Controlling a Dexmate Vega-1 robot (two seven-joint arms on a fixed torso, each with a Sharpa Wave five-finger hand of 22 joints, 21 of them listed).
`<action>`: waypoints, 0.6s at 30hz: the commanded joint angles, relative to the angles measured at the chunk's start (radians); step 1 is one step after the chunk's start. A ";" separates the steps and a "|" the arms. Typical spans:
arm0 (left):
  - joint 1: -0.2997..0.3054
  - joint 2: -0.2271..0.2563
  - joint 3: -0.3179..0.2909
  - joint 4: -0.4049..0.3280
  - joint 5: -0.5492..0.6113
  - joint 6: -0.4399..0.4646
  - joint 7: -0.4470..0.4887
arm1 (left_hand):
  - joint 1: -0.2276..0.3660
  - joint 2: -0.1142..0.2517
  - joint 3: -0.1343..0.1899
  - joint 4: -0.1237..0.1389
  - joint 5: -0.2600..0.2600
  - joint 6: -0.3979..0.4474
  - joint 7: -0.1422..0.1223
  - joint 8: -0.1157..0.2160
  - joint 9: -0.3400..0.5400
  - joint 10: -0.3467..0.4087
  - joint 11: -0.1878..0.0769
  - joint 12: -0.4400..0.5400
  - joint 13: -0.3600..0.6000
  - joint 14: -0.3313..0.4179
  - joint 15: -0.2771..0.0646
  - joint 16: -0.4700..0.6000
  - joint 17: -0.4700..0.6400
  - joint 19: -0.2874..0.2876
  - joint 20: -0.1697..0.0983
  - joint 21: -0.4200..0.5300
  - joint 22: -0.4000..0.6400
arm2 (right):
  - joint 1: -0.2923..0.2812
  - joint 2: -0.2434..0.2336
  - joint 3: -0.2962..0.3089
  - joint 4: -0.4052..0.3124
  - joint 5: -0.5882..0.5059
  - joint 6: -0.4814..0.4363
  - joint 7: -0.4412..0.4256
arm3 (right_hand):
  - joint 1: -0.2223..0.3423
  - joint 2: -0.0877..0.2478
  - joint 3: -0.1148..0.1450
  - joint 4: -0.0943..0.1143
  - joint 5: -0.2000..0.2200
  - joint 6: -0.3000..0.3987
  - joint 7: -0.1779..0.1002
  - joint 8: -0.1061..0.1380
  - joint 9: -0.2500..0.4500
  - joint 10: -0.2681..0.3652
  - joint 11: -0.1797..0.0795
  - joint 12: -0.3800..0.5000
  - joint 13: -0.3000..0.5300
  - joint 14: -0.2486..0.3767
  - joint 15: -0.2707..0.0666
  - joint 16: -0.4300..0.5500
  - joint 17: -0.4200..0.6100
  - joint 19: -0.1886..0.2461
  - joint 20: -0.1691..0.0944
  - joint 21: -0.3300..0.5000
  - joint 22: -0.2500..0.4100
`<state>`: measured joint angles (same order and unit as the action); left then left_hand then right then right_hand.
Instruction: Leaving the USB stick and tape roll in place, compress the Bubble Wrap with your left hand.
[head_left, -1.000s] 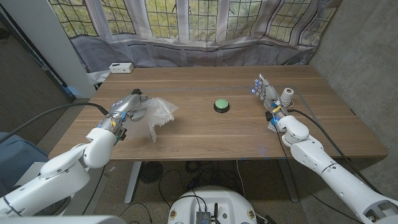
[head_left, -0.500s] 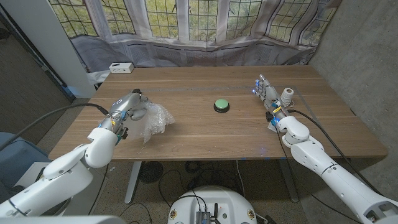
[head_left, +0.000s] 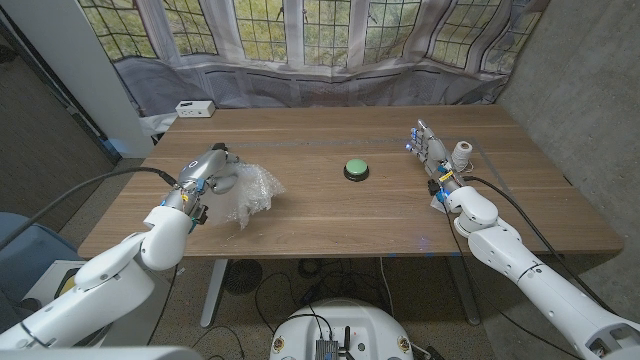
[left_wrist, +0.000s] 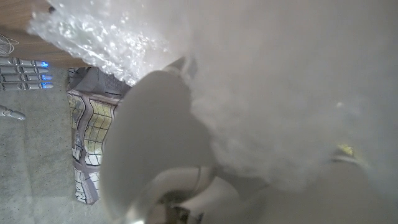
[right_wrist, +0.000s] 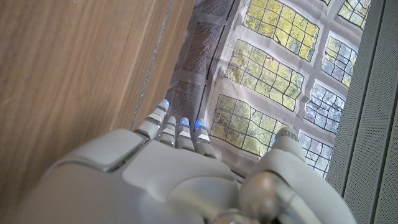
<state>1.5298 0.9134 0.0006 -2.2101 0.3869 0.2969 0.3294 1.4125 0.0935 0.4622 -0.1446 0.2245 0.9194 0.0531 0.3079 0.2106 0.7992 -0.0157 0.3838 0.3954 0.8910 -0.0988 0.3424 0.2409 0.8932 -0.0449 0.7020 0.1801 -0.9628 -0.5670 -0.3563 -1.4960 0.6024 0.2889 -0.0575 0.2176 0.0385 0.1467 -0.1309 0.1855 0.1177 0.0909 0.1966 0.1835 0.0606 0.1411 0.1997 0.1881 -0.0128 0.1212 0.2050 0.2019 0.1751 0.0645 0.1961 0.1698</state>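
The Bubble Wrap (head_left: 248, 191) is gripped, crumpled, by the left hand (head_left: 208, 171) at the table's (head_left: 330, 225) left side. A green button (head_left: 356, 169) sits mid-table, a white box (head_left: 194, 108) far left. The right hand (head_left: 432, 152) is held open, fingers straight, beside a tape roll (head_left: 462, 153). In the left wrist view, blurred wrap (left_wrist: 261, 93) is seen pressed close.

White, rounded arm shells with grey hands

Blue lights are glowing on the right hand (head_left: 432, 155); black cables are trailing along both forearms.
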 joint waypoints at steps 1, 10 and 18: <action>-0.016 0.017 0.004 -0.024 0.006 0.052 -0.046 | -0.059 -0.005 -0.007 0.011 0.003 -0.044 0.009 -0.028 0.005 -0.035 0.009 -0.031 -0.008 -0.044 0.017 -0.032 -0.011 -0.053 0.034 -0.008 0.001 | 0.006 0.003 0.000 0.011 0.002 0.003 0.006 | 0.004 0.001 0.009 0.001 0.002 0.009 -0.001 -0.003 0.003 0.005 0.007 0.000 0.004 -0.001 0.006 -0.001 0.005 0.000 0.006 0.000 0.005; -0.040 0.057 -0.002 -0.045 0.002 0.098 -0.107 | -0.118 -0.002 -0.011 0.025 0.008 -0.096 0.009 -0.061 0.005 -0.082 0.015 -0.068 -0.016 -0.095 0.038 -0.065 -0.019 -0.111 0.063 -0.023 -0.002 | 0.005 0.005 0.003 0.015 0.005 0.011 0.007 | 0.004 0.001 0.009 0.001 0.002 0.009 -0.002 -0.003 0.003 0.005 0.007 0.000 0.004 0.000 0.007 0.000 0.005 0.000 0.006 0.000 0.005; -0.034 0.081 -0.038 -0.066 0.009 0.123 -0.131 | -0.178 -0.017 -0.026 0.032 0.010 -0.151 0.005 -0.093 0.004 -0.125 0.014 -0.097 -0.016 -0.138 0.054 -0.090 -0.022 -0.156 0.080 -0.041 -0.004 | -0.003 0.007 0.005 0.014 0.004 0.022 0.004 | 0.004 0.001 0.010 0.001 0.002 0.009 -0.002 -0.003 0.003 0.004 0.005 -0.001 0.004 0.000 0.007 0.000 0.005 0.000 0.005 0.000 0.005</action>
<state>1.5111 0.9379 0.0025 -2.2353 0.3953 0.3860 0.2399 1.2584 0.0780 0.4405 -0.1168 0.2324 0.7878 0.0606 0.2231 0.2120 0.6870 -0.0039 0.2930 0.3755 0.7614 -0.0448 0.2563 0.2182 0.7462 0.0308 0.6653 0.1763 -0.9590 -0.5621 -0.3539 -1.4822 0.6049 0.2899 -0.0530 0.2176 0.0385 0.1467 -0.1309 0.1855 0.1177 0.0909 0.1966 0.1835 0.0606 0.1411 0.1999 0.1880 -0.0128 0.1212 0.2050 0.2020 0.1751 0.0644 0.1961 0.1698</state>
